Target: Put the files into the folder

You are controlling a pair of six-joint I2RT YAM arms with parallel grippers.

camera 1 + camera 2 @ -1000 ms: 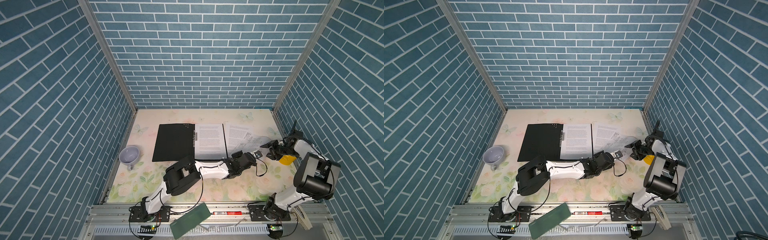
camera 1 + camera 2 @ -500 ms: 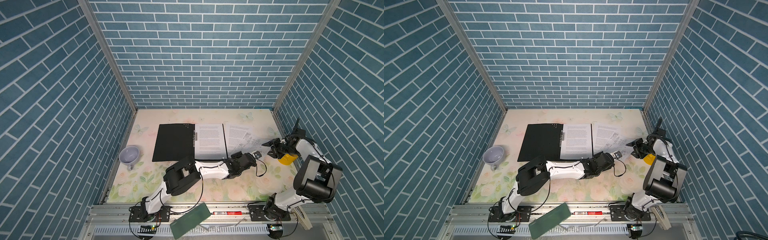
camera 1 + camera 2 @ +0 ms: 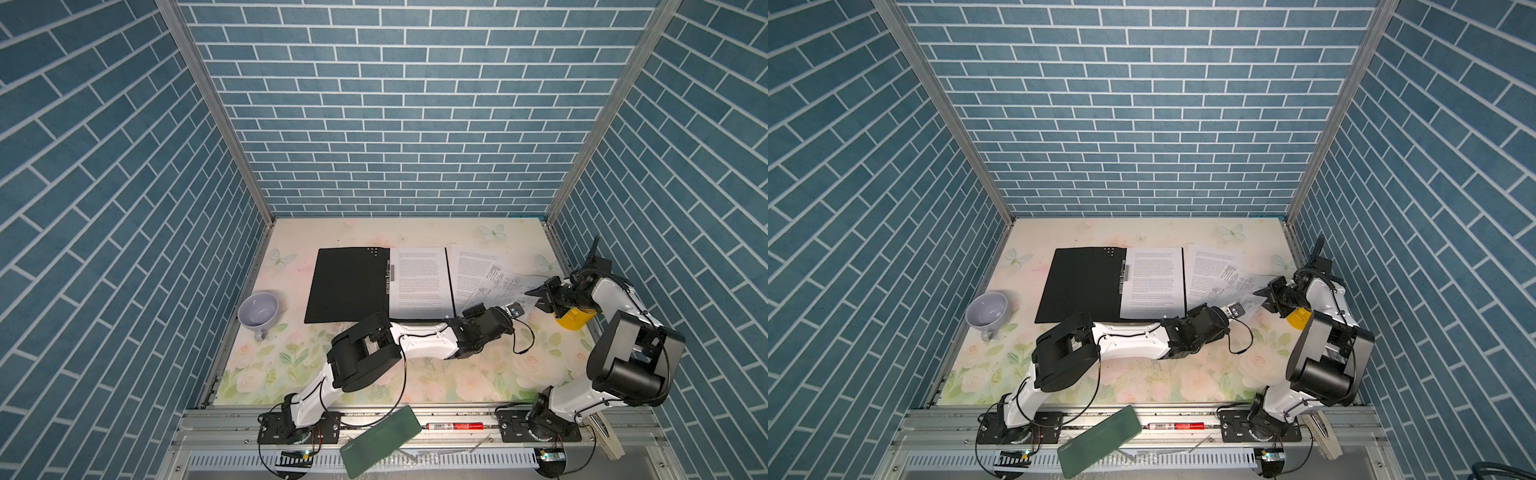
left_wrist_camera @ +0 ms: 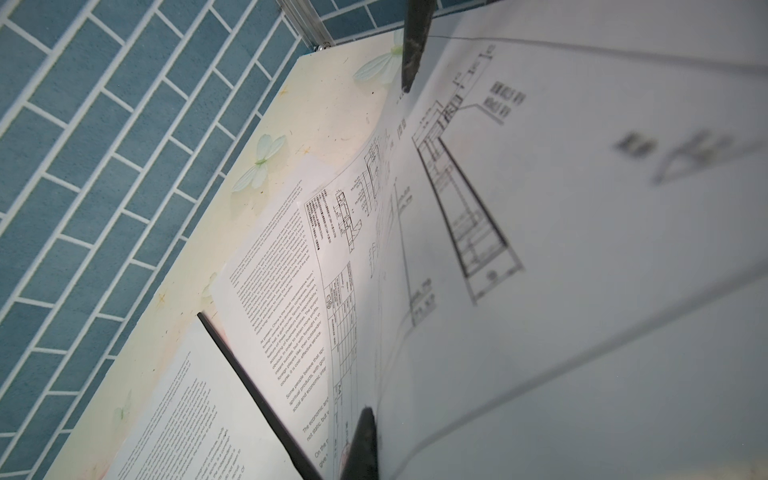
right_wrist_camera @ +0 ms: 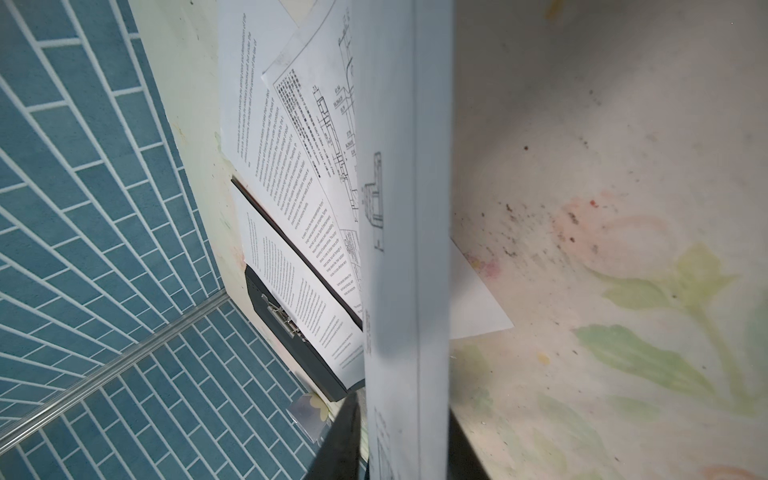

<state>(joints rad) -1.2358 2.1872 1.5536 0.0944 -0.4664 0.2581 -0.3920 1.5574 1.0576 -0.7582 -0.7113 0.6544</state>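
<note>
The folder [image 3: 347, 286] lies open on the table, black inside up, with one text sheet [image 3: 419, 282] on its right half. A second text sheet [image 3: 467, 270] lies just right of it. Over that sheet the drawing sheet [image 3: 505, 286] is raised off the table and bowed. My left gripper [image 3: 515, 309] is shut on its near edge, with one finger [image 4: 363, 440] pressed against the paper. My right gripper [image 3: 538, 296] is at the sheet's right corner. In the right wrist view the drawing sheet [image 5: 403, 208] runs between its fingers, which stand a little apart.
A lilac cup [image 3: 259, 309] stands left of the folder by the wall. A yellow object [image 3: 573, 320] sits under the right wrist. On the front rail lie a dark green slab [image 3: 380, 440] and a red pen [image 3: 455, 426]. Brick walls close three sides.
The right gripper's jaws have narrowed around the drawing sheet's corner. The left arm and the sheets in and beside the folder have stayed put.
</note>
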